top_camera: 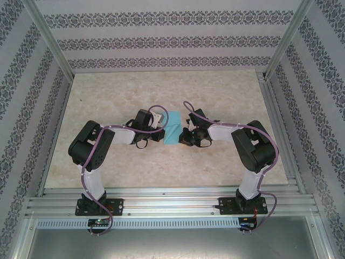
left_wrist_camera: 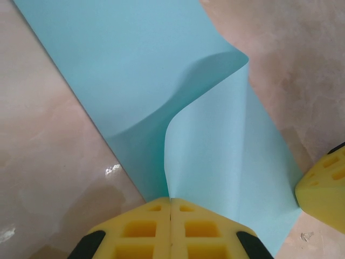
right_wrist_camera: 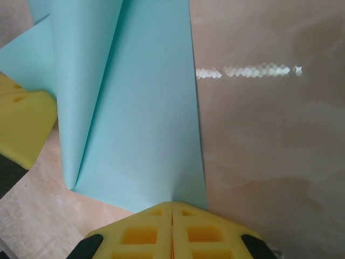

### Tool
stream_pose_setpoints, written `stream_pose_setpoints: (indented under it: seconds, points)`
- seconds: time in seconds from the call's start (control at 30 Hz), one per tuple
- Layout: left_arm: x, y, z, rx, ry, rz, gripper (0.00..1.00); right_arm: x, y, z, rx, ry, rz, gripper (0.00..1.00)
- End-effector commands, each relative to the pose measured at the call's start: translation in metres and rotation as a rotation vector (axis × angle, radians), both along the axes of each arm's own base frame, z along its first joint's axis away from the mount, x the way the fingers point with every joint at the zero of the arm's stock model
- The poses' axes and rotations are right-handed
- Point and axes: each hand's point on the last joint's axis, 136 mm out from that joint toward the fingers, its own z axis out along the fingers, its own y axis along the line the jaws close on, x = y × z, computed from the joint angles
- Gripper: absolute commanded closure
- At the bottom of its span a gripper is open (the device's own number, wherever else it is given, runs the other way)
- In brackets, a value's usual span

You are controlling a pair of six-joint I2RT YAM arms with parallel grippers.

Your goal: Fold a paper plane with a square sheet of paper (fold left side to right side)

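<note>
The square sheet of paper is turquoise and lies mid-table between both arms, partly folded over into a narrow strip. In the left wrist view the paper has one flap curling upward, and my left gripper is shut on that flap's lower edge. In the right wrist view the paper shows a long crease, and my right gripper is shut on its near edge. From above, the left gripper and right gripper face each other across the sheet. The paper plane is still being folded.
The beige marbled table stretches out all round the sheet. Aluminium rails run along the near edge, and patterned walls close in the back and sides. The other arm's yellow finger shows at the frame edge.
</note>
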Motion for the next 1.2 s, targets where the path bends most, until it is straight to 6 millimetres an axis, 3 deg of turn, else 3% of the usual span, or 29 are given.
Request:
stream_pose_setpoints:
  seconds: [0.0, 0.13, 0.37, 0.47, 0.77, 1.17]
  points:
    - [0.002, 0.010, -0.004, 0.029, -0.005, 0.018, 1.00, -0.012, -0.005, -0.023, -0.070, 0.046, 0.013, 0.92]
    - [-0.003, 0.012, -0.010, 0.042, 0.006, 0.016, 1.00, -0.001, 0.003, -0.002, -0.024, 0.004, 0.012, 0.89]
    - [-0.006, 0.013, -0.014, 0.047, 0.013, 0.017, 1.00, 0.027, 0.007, 0.054, 0.047, -0.109, -0.011, 0.86]
    - [-0.006, 0.012, -0.015, 0.048, 0.013, 0.016, 1.00, 0.039, 0.013, 0.065, 0.077, -0.137, -0.029, 0.86]
    - [-0.008, 0.012, -0.018, 0.058, 0.015, 0.013, 1.00, 0.066, 0.051, 0.056, 0.171, -0.129, -0.040, 0.90]
    - [-0.008, 0.009, -0.019, 0.057, 0.019, 0.006, 1.00, 0.065, 0.061, 0.028, 0.153, -0.084, -0.023, 0.90]
